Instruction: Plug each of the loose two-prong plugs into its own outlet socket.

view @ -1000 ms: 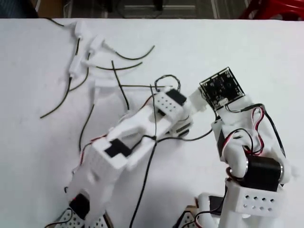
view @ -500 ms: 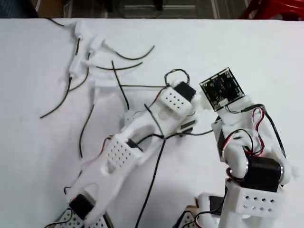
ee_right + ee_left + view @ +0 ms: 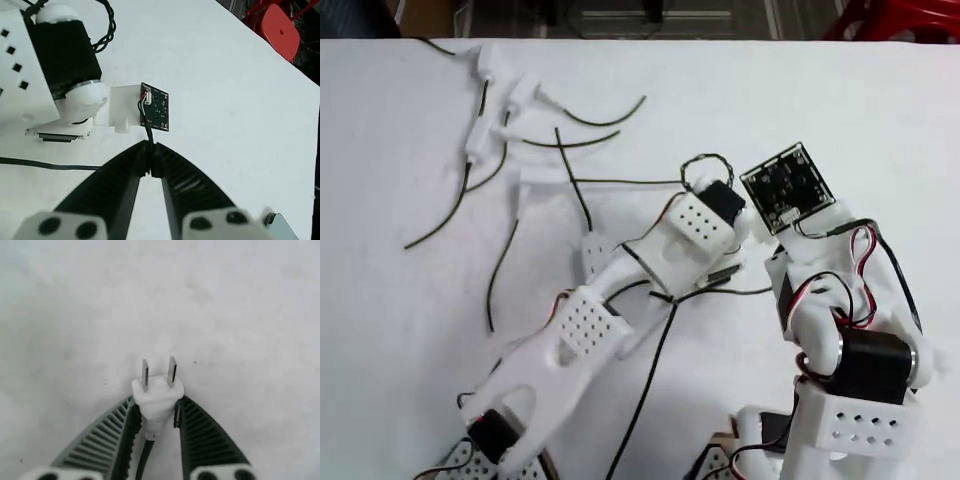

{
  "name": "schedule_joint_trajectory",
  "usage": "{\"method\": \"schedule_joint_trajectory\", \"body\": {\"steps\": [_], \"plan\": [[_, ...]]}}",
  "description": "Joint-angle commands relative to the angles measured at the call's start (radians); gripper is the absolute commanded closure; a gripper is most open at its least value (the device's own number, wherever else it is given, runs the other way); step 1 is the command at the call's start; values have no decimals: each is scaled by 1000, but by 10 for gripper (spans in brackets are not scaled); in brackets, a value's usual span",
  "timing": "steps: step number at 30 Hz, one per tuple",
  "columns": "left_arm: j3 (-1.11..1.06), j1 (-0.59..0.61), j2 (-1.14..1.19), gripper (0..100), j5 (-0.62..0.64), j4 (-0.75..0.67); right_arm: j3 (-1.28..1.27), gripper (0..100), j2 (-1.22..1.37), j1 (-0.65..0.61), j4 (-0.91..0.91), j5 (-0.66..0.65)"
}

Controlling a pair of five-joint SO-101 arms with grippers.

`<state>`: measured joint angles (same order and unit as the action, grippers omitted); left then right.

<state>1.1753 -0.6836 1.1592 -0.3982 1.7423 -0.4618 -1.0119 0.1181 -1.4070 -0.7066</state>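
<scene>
1. At the far-left part of the white table [image 3: 410, 350] lie several white cord-end pieces [image 3: 520, 95] on dark, curving cords. I cannot tell which are plugs and which are sockets.
2. One more such piece [image 3: 595, 245] lies just beside the left arm [image 3: 580, 330], which stretches from the near edge toward the table's middle.
3. The left gripper [image 3: 158, 407] is closed to a narrow gap, with its ribbed fingers [image 3: 197, 435] clamped on either side of a white two-prong plug [image 3: 157, 392]. The plug sits at the very fingertips. Its prongs [image 3: 145, 375] point away from the gripper over bare table, and its cord [image 3: 144, 462] runs back between the fingers.
4. The right arm [image 3: 840, 340] stands to the right, with its circuit board [image 3: 788, 185] close beside the left arm's end.
5. The right gripper [image 3: 150, 152] has its black fingertips pressed together, with a thin black cable between them. Just beyond the tips are the left arm's motor [image 3: 65, 55] and camera board [image 3: 156, 107].
</scene>
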Motion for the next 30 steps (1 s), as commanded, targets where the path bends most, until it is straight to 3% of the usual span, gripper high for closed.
{"method": "schedule_joint_trajectory", "body": {"steps": [1, 9, 16, 24, 30], "plan": [[34, -16, -5, 977, 2, 0, 17, 978, -15, 35, 21, -8], [184, -59, 1, 977, 152, 37, 89, 979, -15, 165, 61, -8], [261, -13, -10, 978, 235, 44, 189, 979, -15, 205, 56, 2], [244, -7, -104, 978, 299, 49, 215, 979, -16, 203, 58, 2], [37, -12, -289, 978, 328, 49, 215, 979, -16, 203, 62, 2]]}}
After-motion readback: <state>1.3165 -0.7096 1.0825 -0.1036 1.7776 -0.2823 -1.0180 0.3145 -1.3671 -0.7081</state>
